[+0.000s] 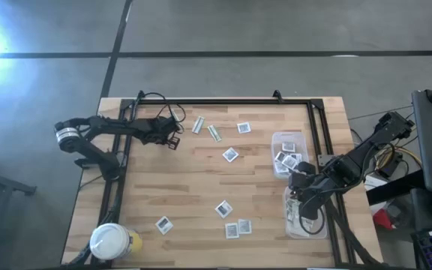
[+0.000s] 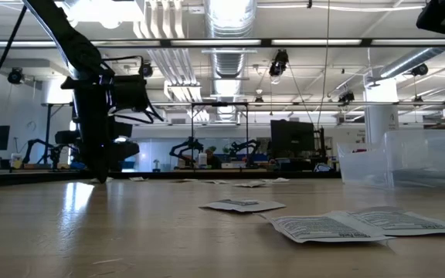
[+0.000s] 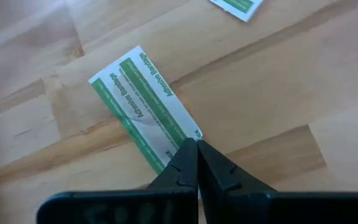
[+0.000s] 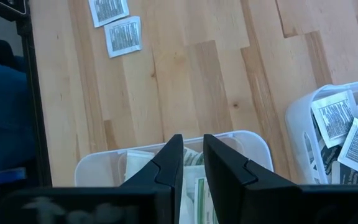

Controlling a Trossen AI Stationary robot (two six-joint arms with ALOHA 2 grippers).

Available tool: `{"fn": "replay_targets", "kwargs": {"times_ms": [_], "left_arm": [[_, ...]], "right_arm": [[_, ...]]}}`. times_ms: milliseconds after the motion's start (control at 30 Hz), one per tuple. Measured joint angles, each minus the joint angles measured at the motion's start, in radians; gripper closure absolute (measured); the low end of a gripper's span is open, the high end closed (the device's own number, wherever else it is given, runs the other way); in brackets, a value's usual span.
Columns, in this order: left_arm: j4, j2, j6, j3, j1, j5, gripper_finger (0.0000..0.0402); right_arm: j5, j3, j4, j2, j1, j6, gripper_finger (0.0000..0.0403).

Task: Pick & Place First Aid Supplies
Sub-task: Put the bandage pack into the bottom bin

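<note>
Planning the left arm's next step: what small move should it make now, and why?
Probably lift straight up. The left pincer has its fingers together at the end of the green-and-white bandage strip, which lies flat on the table; a short raise would show whether it is held.

- Worktop point(image 1: 193, 187): pale wooden planks, visible grain, smooth with a light sheen.
- Bandage strip point(image 3: 146, 106): green-and-white printed paper, matt, slightly creased.
- Square packets point(image 4: 123, 35): white printed paper, flat.
- Tubs point(image 4: 294, 124): clear, glossy plastic.
- Fingers point(image 3: 219, 171): dark, matt plastic.
</note>
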Motion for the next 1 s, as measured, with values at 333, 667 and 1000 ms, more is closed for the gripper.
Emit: {"fn": "replay_targets", "kwargs": {"times_ms": [333,667,1000], "left_arm": [[0.043,-0.239,0.003,0.017,-0.161,0.206,0.0401],[0.396,-0.308,0.028,0.018,-0.427,0.278,0.0401],[0.731,-0.163,0.115,0.086,-0.633,0.227,0.0401]], "right_arm": [[0.0,-0.001,0.051,0.0,0.005,-0.037,0.0349],[0.01,-0.029,0.244,0.0,0.019,-0.216,0.0338],[0.121,-0.062,0.415,0.0,0.019,-0.434,0.0292]]}}
